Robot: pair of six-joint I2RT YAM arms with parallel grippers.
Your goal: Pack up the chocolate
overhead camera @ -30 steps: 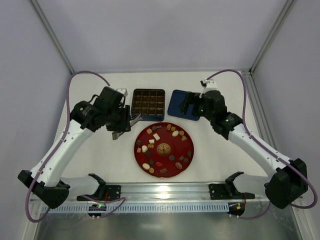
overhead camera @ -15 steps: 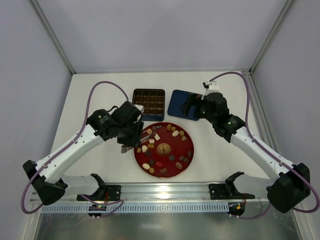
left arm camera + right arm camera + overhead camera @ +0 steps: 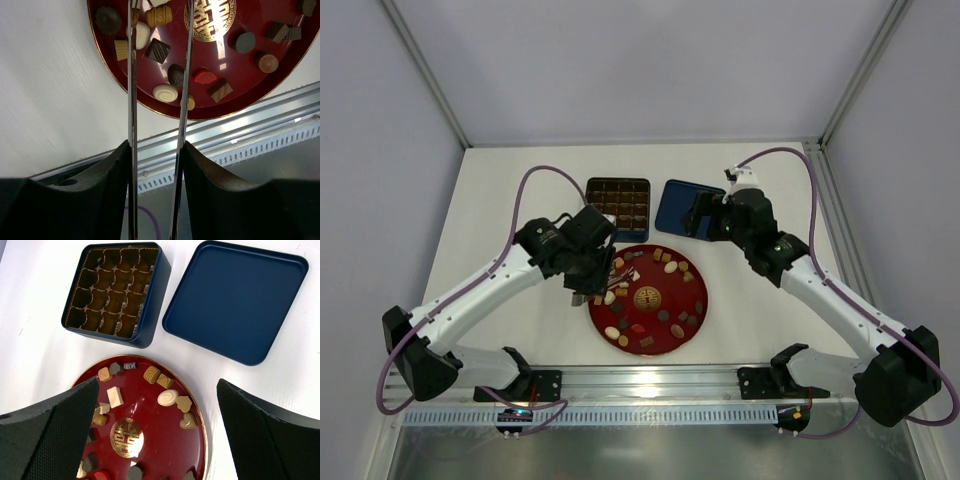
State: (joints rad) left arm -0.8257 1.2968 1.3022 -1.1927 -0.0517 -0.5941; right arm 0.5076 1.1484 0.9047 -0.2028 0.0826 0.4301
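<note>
When reading from the left edge of the counter, meet first the left end effector, hanging over the left rim of the round red plate. See its thin fingers held parallel and partway apart, nothing gripped along the length in view, tips running off the top of the left wrist view. Find the chocolate lying loose all over that plate, around a gold emblem: small dark brown, tan and cream pieces, a few showing between the two fingers, flat on the red surface. Place the plate at the middle of the counter, close to the near edge and its metal rail. Look past the plate toward the far edge, slightly left of centre, for the dark blue box, square, open, lined with a grid of brown cells, near the plate's rim but apart from it. Just right of the box, apart from it, spot the blue lid, lying hollow side up. Farthest right, find the right end effector hovering above the lid's right part in the top view, black fingers spread wide, holding nothing, with plate, box and lid all visible between them from the right wrist.
</note>
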